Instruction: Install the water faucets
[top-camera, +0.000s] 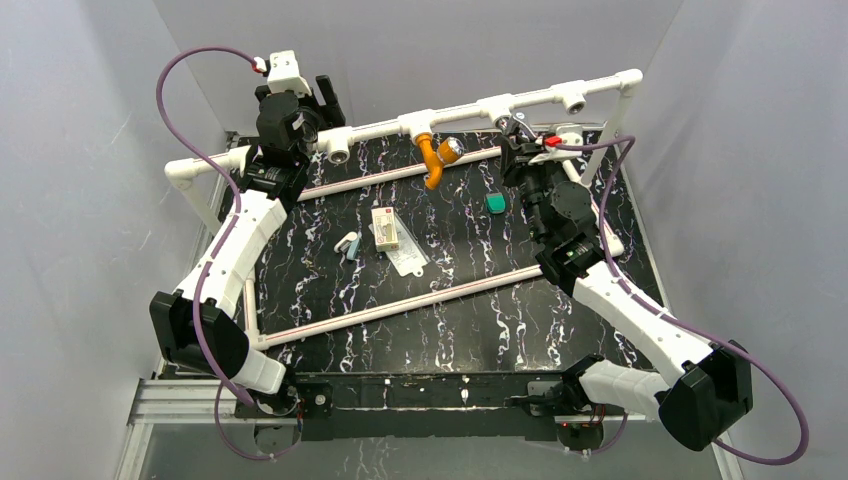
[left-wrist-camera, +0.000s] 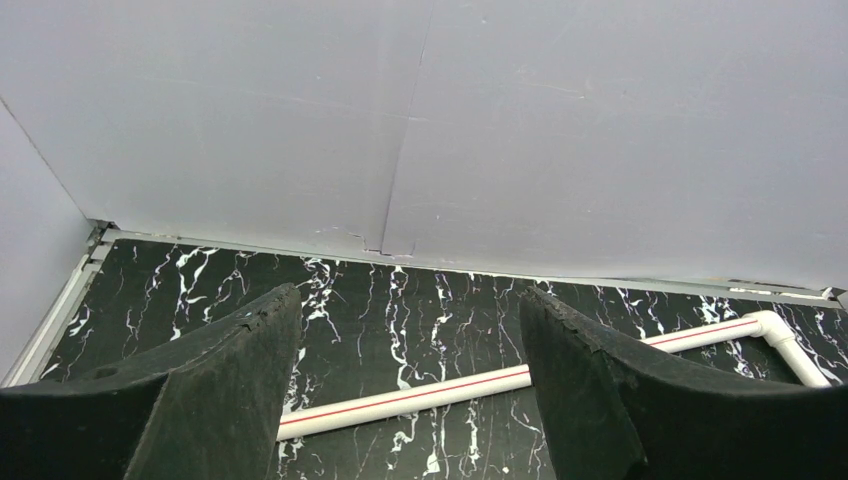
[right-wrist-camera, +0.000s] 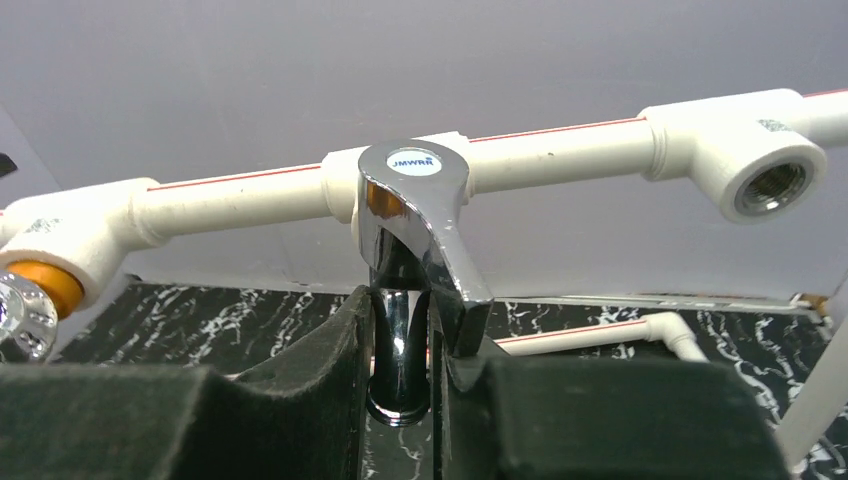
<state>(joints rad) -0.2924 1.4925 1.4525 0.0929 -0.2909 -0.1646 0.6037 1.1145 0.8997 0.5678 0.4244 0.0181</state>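
Observation:
The orange plastic faucet (top-camera: 433, 155) with its shiny round knob hangs from a tee socket of the white pipe rail (top-camera: 460, 112); its knob shows at the left edge of the right wrist view (right-wrist-camera: 22, 312). The chrome faucet (right-wrist-camera: 412, 225) with a lever handle stands at the next tee socket to the right, spout down. My right gripper (right-wrist-camera: 403, 365) is shut on its spout; in the top view it sits under the rail (top-camera: 518, 140). My left gripper (left-wrist-camera: 405, 385) is open and empty, raised at the rail's left end (top-camera: 295, 105).
An open tee socket (right-wrist-camera: 770, 185) sits right of the chrome faucet, another at the left (top-camera: 338, 150). On the black marble mat lie a green block (top-camera: 495, 203), a small box (top-camera: 384, 227) on a plastic bag, and a small white-green piece (top-camera: 346, 244). Low white pipes frame the mat (left-wrist-camera: 420, 395).

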